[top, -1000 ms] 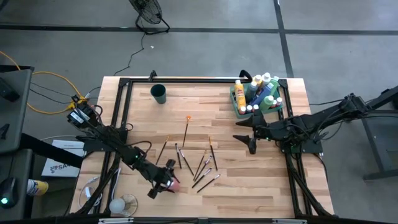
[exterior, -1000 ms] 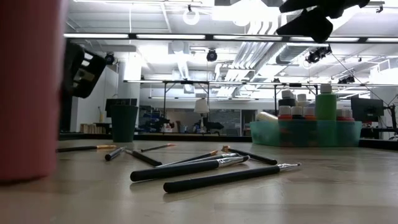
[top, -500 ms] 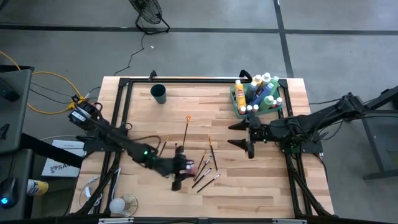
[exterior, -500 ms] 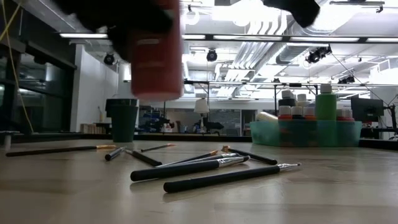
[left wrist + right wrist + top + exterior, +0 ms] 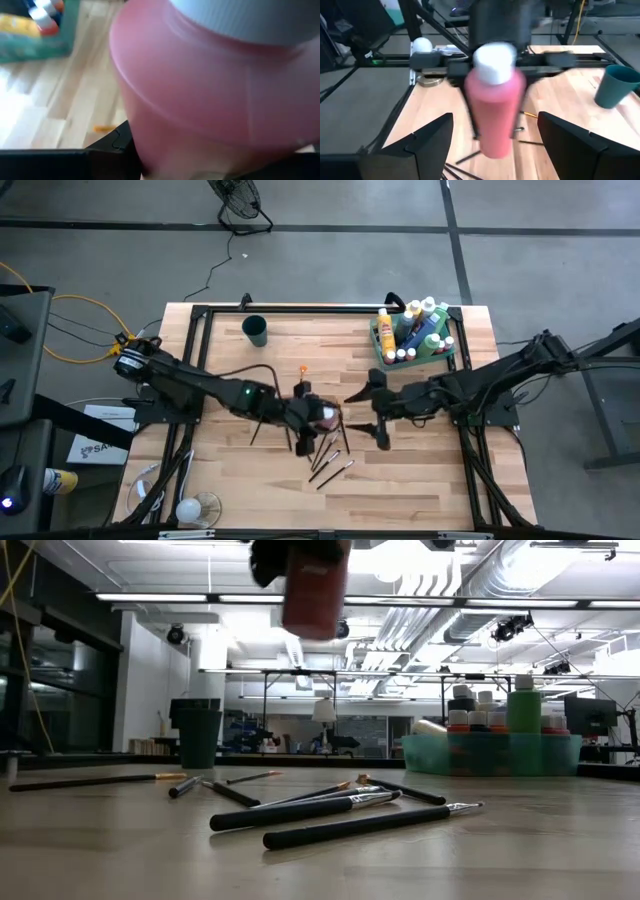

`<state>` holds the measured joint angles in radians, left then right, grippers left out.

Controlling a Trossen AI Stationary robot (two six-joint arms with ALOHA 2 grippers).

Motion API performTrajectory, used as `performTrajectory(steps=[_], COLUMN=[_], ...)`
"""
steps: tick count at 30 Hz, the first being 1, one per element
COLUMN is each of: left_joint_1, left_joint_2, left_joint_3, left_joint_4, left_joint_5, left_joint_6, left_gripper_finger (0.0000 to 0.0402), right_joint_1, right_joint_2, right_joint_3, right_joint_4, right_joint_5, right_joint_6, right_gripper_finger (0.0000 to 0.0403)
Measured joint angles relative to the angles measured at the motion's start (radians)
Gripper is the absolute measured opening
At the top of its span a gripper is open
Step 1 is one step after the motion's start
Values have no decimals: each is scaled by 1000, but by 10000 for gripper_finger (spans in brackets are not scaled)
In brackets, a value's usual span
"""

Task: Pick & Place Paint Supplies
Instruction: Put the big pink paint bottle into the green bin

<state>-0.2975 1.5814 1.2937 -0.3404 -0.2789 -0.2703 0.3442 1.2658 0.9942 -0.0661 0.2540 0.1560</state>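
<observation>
Above the middle of the bench (image 5: 420, 480), the left claw (image 5: 318, 418) is pinching a pink bottle (image 5: 326, 417) over the scattered brushes (image 5: 325, 452), while the right claw (image 5: 366, 412) is hanging just beside it, fingers spread. The tray (image 5: 384, 346) of bottles is sitting at the far right, the cup (image 5: 255, 330) far left.

At bench level, the pink bottle (image 5: 314, 595) is hanging high above the brushes (image 5: 345, 805).

Past the left wrist, the bottle (image 5: 210, 95) is filling the frame.

Past the right wrist, the white-capped bottle (image 5: 494, 107) is facing the spread fingers (image 5: 427, 140).
</observation>
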Motion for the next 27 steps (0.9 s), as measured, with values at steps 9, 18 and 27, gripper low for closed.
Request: performTrajectory(steps=[9, 18, 27], left_joint_1=[44, 42, 42], left_joint_2=[0, 1, 1], left_joint_3=[51, 51, 51], left_joint_4=[-2, 6, 8], left_joint_5=[14, 20, 35], left_joint_6=[-20, -27, -33], left_gripper_finger=[170, 170, 170], right_joint_1=[31, 3, -6], right_joint_2=[37, 108, 139], right_joint_3=[16, 16, 16], right_joint_4=[152, 305, 373], right_joint_5=[115, 112, 117], right_joint_6=[-4, -31, -22], right_gripper_finger=[286, 286, 244])
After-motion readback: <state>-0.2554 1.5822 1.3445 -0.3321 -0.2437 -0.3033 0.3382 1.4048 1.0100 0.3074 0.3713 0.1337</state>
